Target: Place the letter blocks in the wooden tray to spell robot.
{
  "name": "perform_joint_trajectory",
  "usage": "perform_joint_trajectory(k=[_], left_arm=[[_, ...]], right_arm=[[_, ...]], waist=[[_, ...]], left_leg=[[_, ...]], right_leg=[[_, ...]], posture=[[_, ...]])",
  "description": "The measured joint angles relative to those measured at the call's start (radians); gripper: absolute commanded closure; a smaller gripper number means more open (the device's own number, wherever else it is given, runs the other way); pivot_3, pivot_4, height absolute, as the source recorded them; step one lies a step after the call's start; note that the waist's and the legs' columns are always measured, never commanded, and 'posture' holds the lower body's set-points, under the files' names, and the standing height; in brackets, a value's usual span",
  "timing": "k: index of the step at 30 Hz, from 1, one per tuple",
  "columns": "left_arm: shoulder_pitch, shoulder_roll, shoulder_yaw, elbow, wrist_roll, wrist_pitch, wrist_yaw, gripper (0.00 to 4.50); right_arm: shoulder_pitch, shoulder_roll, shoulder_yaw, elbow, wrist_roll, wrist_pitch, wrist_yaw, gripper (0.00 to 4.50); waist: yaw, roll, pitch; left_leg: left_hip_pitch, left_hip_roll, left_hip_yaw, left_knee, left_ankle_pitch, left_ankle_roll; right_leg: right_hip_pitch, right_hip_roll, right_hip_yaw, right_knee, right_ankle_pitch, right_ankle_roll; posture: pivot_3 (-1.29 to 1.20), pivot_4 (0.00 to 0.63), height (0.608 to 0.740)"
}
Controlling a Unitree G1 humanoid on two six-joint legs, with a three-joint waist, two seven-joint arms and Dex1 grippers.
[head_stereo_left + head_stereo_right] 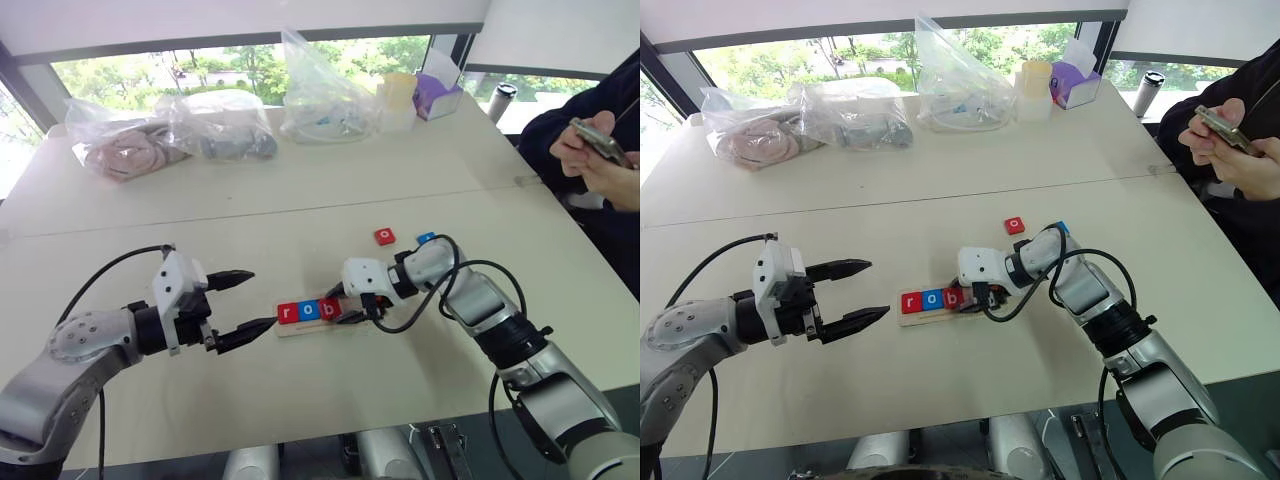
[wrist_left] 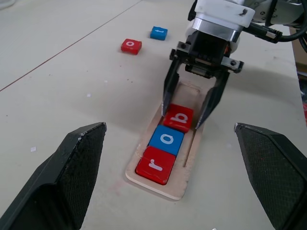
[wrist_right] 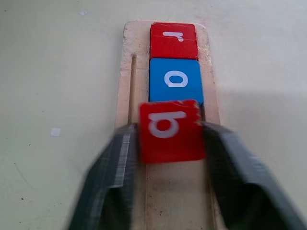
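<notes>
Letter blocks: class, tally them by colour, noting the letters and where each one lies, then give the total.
Red: 3 — r and b in the wooden tray, o loose on the table.
Blue: 2 — o in the tray, one loose on the table, its letter too small to read.
Total: 5

My left claw [image 1: 243,300] hangs level above the counter [image 1: 300,390], its two black fingers spread wide, forearm reaching in from the left. My right arm bends in from the right, wrist cocked hard leftward, and its claw [image 2: 187,120] tips downward with fingers parted, their tips standing on either side of the red b block [image 2: 178,117].
</notes>
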Motion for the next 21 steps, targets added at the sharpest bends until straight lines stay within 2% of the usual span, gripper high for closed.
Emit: perform_joint_trajectory(k=[1,2,12,15,21], left_arm=[[0.0,0.0,0.0,0.0,0.0,0.0,0.0,0.0],[0.0,-0.001,-0.001,0.0,0.0,0.0,0.0,0.0],[0.0,-0.013,-0.014,0.0,0.002,0.0,0.01,0.0],[0.001,-0.015,-0.019,-0.001,0.003,0.0,0.015,0.0],[0.004,-0.023,-0.022,-0.003,0.011,-0.005,0.019,0.0]], right_arm=[[0.0,0.004,0.0,0.0,0.0,0.001,0.0,0.25],[0.0,0.005,0.0,0.0,0.0,0.002,0.0,0.05],[-0.009,0.019,-0.005,0.0,0.008,0.03,-0.011,0.05],[-0.018,0.033,-0.065,-0.006,0.041,0.086,-0.056,0.05],[-0.106,0.072,-0.267,0.018,0.031,0.272,-0.373,0.05]], waist=[[0.0,0.0,0.0],[0.0,0.0,0.0],[-0.001,0.0,0.0],[0.0,0.0,0.0],[-0.001,0.0,0.0]], left_leg=[[0.0,0.0,0.0,0.0,0.0,0.0],[0.0,0.0,0.0,0.0,0.0,0.0],[0.0,0.0,0.0,0.0,0.0,0.0],[0.0,0.0,0.0,0.0,0.0,0.0],[-0.001,0.0,0.0,0.0,0.0,0.0]], right_leg=[[0.0,0.0,0.0,0.0,0.0,0.0],[0.0,0.0,0.0,0.0,0.0,0.0],[0.0,0.0,0.0,0.0,0.0,0.0],[0.0,0.0,0.0,0.0,0.0,0.0],[-0.001,0.0,0.0,0.0,0.0,0.0]], posture=[[0.0,0.15,0.74],[0.0,0.15,0.74],[0.0,0.15,0.74],[0.0,0.15,0.74],[0.0,0.15,0.74]])
